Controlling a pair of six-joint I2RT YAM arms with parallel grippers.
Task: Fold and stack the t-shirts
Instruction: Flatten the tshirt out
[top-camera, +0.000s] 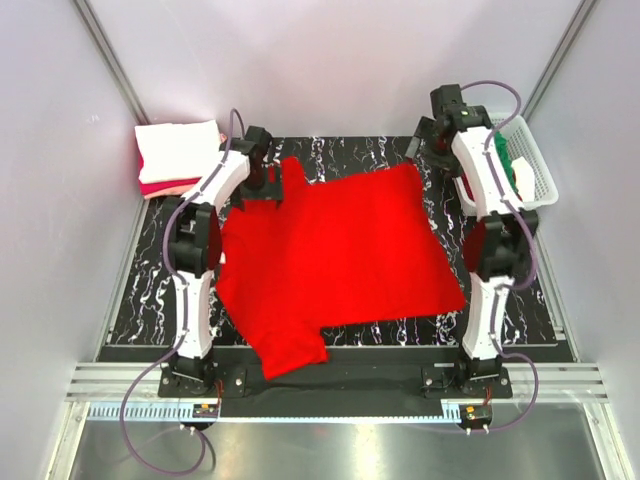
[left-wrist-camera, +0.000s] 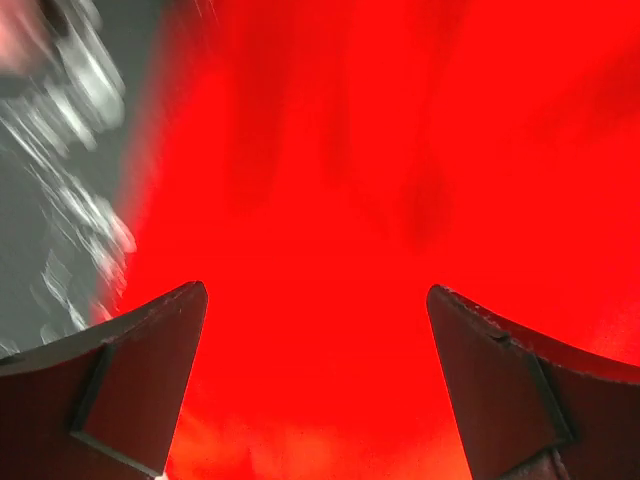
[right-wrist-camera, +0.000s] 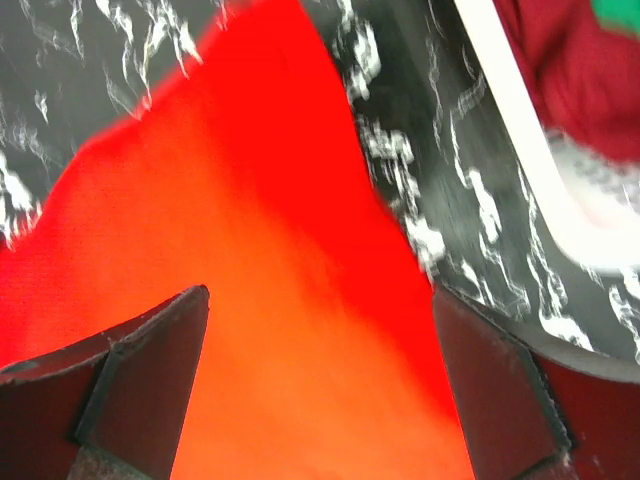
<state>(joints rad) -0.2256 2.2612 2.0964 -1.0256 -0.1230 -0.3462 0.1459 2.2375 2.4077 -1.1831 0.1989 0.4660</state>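
Shirt (top-camera: 340, 260) flat on the table (top-camera: 140, 300), grippers at its far edge.
Left gripper (left-wrist-camera: 317, 292) and right gripper (right-wrist-camera: 320, 292): fingers spread, empty. If I pinch shallow, I may catch one layer and skew the fold.

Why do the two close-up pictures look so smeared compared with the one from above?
Top external view: sharp, evenly lit red t-shirt. Left wrist view: cloth oversaturated, marbled table streaked. Right wrist view: marbling and basket rim smeared, probably motion blur.
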